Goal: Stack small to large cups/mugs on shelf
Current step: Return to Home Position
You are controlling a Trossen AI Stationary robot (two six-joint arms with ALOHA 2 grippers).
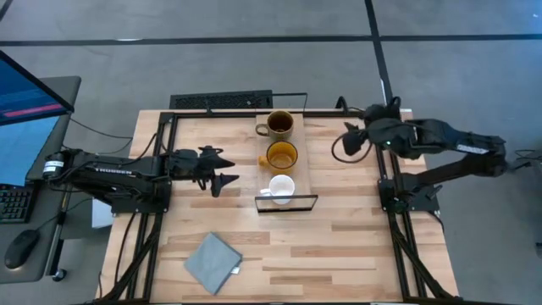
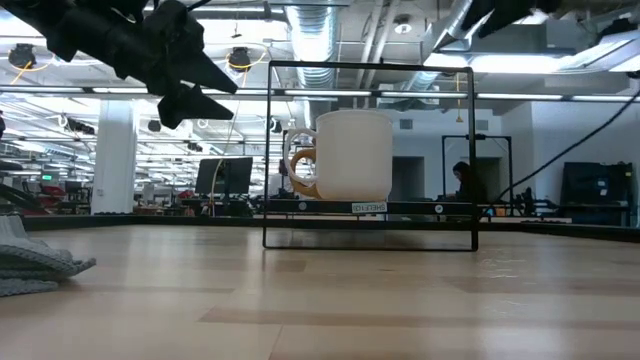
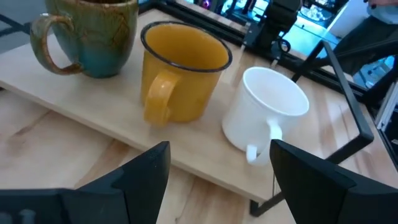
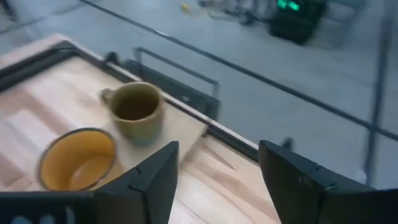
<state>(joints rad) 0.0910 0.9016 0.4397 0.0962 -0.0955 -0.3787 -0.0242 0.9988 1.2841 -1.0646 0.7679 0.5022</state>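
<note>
- Grey cloth [image 2: 30, 262]: nearest, low view's lower left, cut off by the frame edge.
- White mug [image 2: 352, 155]: centre, on the shelf [image 2: 430, 208] inside the wire frame [image 2: 368, 66]. It hides the mugs behind it, bar one brownish handle [image 2: 299, 172]; can't tell whose.
- Label [image 2: 368, 207] on the shelf edge: unreadable.
- High view: yellow mug [image 1: 281, 156] mid-row, olive mug [image 1: 279, 124] farthest.
- Left gripper [image 1: 230, 166]: left of the shelf, fingers wide, empty.
- Right gripper [image 4: 217, 155]: high view's upper right, wide, empty.

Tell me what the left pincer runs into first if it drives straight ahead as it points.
Probably the white mug or yellow mug on the shelf; the left pincer aims between them, depth unclear.
</note>
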